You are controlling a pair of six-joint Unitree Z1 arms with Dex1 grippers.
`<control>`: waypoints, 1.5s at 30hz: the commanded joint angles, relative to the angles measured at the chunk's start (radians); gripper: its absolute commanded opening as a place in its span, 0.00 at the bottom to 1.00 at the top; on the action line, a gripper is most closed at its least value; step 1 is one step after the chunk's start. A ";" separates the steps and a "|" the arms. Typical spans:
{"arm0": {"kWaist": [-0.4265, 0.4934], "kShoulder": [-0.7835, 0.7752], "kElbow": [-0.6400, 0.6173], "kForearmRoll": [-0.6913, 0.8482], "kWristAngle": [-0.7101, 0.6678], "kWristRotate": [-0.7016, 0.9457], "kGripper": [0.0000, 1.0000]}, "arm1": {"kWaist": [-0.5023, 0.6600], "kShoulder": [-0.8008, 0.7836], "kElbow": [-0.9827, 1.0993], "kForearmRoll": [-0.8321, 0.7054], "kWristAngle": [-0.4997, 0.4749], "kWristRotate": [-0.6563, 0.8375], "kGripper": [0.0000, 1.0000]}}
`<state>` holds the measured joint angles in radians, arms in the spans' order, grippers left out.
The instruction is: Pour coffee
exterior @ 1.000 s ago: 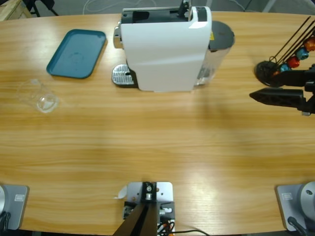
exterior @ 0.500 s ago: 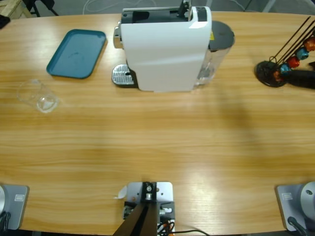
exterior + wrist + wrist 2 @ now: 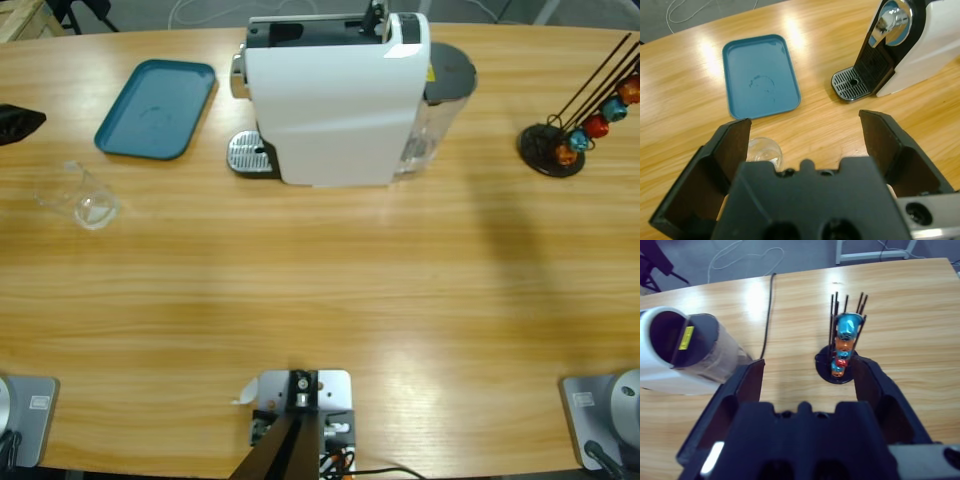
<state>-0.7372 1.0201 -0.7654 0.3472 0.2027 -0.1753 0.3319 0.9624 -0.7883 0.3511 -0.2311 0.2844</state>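
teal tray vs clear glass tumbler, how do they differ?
The flat teal plastic tray is opaque and rectangular with rounded corners; the small clear glass tumbler is see-through and round. The tray is much wider and shallow; the tumbler is small and taller-walled. The tray lies nearer the white coffee machine. Both rest apart on the wooden table.

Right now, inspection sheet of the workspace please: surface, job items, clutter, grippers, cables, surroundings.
Surface: wooden table, no spills seen.
Job's things: clear glass tumbler left of centre, no coffee visible in it; white coffee machine with bare drip tray.
Clutter: teal tray, nothing on it; capsule rack with coloured capsules.
Grippers: left gripper open over the tumbler; right gripper open, facing the rack.
Cables: black cable behind the machine.
Surroundings: grey floor, white cord.
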 commanded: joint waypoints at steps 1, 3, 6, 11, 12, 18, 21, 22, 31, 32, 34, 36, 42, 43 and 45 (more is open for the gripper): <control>-0.010 0.037 0.058 -0.001 0.008 -0.032 0.95 | -0.034 0.081 0.077 -0.089 -0.020 -0.046 0.72; -0.010 0.035 0.064 -0.007 0.009 -0.032 0.95 | -0.034 0.108 0.081 -0.114 -0.025 -0.049 0.72; -0.010 0.036 0.070 -0.015 0.009 -0.033 0.94 | -0.034 0.144 0.080 -0.131 -0.058 -0.050 0.72; -0.010 0.040 0.084 -0.034 0.009 -0.033 0.94 | -0.036 0.164 0.075 -0.135 -0.126 -0.051 0.67; -0.010 0.040 0.086 -0.035 0.009 -0.032 0.94 | -0.036 0.168 0.075 -0.136 -0.133 -0.051 0.67; -0.010 0.050 0.089 -0.041 0.009 -0.033 0.94 | -0.036 0.201 0.078 -0.157 -0.144 -0.050 0.67; -0.010 0.054 0.089 -0.043 0.009 -0.032 0.94 | -0.040 0.217 0.077 -0.168 -0.145 -0.050 0.67; -0.010 0.056 0.090 -0.044 0.009 -0.032 0.94 | -0.043 0.219 0.077 -0.170 -0.145 -0.050 0.67; -0.010 0.060 0.090 -0.047 0.009 -0.032 0.94 | -0.070 0.248 0.077 -0.194 -0.149 -0.050 0.67; -0.010 0.060 0.090 -0.047 0.009 -0.032 0.94 | -0.070 0.252 0.077 -0.197 -0.149 -0.050 0.67; -0.010 0.063 0.091 -0.049 0.009 -0.032 0.94 | -0.071 0.260 0.077 -0.201 -0.150 -0.050 0.67; -0.010 0.064 0.092 -0.050 0.009 -0.032 0.94 | -0.074 0.268 0.077 -0.209 -0.151 -0.050 0.67; -0.010 0.064 0.094 -0.051 0.010 -0.032 0.94 | -0.089 0.279 0.078 -0.218 -0.152 -0.049 0.64; -0.010 0.064 0.094 -0.052 0.011 -0.032 0.94 | -0.090 0.280 0.078 -0.218 -0.153 -0.049 0.64; -0.010 0.064 0.094 -0.052 0.013 -0.032 0.94 | -0.094 0.283 0.078 -0.218 -0.155 -0.048 0.63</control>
<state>-0.7373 1.0546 -0.7120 0.3078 0.2028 -0.2026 0.2655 1.2062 -0.7442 0.1427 -0.3613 0.2453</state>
